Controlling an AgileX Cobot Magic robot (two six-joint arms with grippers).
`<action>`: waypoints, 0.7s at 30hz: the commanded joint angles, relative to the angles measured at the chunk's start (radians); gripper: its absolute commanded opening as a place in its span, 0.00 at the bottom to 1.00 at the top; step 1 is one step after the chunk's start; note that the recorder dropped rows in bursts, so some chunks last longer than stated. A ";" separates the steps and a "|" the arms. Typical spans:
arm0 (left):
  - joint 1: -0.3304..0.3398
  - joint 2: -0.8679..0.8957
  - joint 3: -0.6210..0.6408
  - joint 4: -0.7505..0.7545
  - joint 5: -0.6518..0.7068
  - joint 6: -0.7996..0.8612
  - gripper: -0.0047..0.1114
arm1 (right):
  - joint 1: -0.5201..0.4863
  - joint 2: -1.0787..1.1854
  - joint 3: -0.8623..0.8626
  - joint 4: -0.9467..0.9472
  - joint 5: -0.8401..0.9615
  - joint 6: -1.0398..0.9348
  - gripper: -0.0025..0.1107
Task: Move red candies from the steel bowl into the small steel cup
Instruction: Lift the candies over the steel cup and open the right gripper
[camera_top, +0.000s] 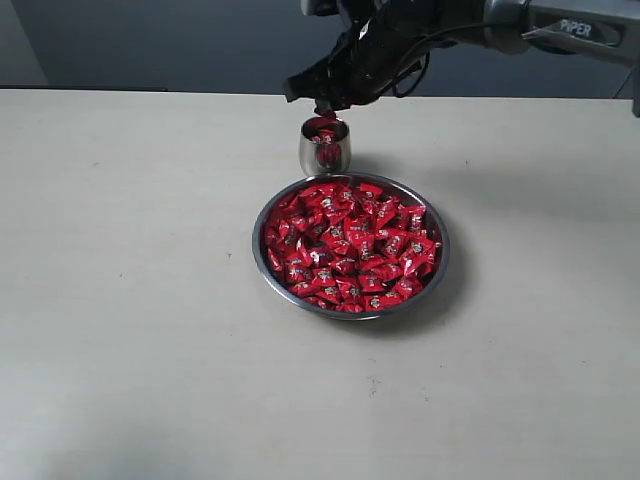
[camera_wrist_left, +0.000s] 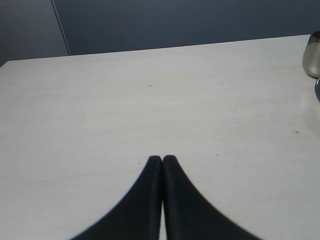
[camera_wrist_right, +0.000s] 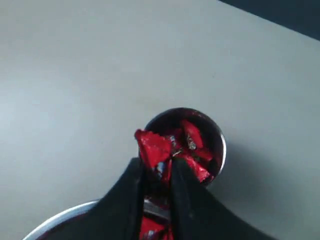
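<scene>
Right now the tabletop (camera_top: 130, 300) fills most of what I see, and the steel bowl (camera_top: 257, 245) sits about midway between its left and right edges, heaped with red candies (camera_top: 350, 245). Just behind the bowl, toward the far edge, the small steel cup (camera_top: 325, 152) stands upright, close to the bowl's rim, with several candies already inside it.

My right arm (camera_top: 560, 28) reaches in from the far right corner, stretched leftward with its wrist bent down. That puts the right gripper (camera_top: 325, 105) directly above the cup's mouth and just clear of its rim.

From the exterior view I can make out a red candy between the fingers. The right wrist view confirms it: the right gripper (camera_wrist_right: 157, 167) is clamped on one red candy (camera_wrist_right: 152, 147), which hangs over the near side of the cup's rim (camera_wrist_right: 220, 145). A curve of the bowl (camera_wrist_right: 60, 220) shows beneath the fingers.

Only the left wrist view shows the left gripper (camera_wrist_left: 162, 159). Its fingers are pressed together with nothing between them, above the tabletop and well apart from the cup (camera_wrist_left: 312, 55), which shows at that picture's margin.
</scene>
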 joint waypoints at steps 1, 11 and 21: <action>-0.005 -0.005 -0.008 0.002 -0.005 -0.001 0.04 | -0.026 0.098 -0.107 0.008 0.035 0.020 0.04; -0.005 -0.005 -0.008 0.002 -0.005 -0.001 0.04 | -0.027 0.143 -0.119 0.028 0.036 0.020 0.10; -0.005 -0.005 -0.008 0.002 -0.005 -0.001 0.04 | -0.027 0.102 -0.119 0.020 0.047 0.020 0.37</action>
